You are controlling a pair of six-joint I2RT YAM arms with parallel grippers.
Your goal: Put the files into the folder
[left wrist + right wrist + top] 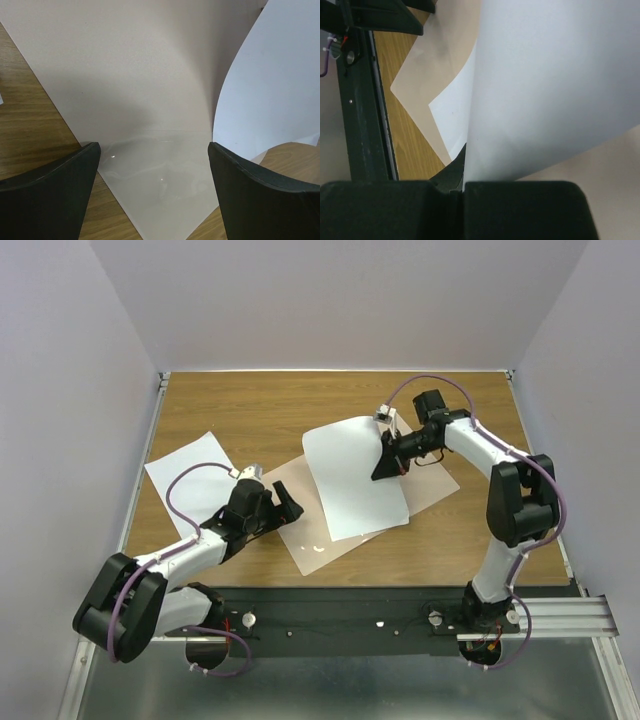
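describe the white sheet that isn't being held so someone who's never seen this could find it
On the wooden table, look left of the open tan folder in the middle. A white paper sheet lies flat on bare wood there, its near corner under the left arm. Unlike the other white sheet, pinched by the right gripper over the folder, nothing holds it.

no readable text, files point(352, 475) blank, folder point(300, 537) unmarked, no labels, brands, numbers or signs

Plain white files point(352, 478); pale tan, unpatterned folder point(303, 542); table point(260, 405) in brown wood grain
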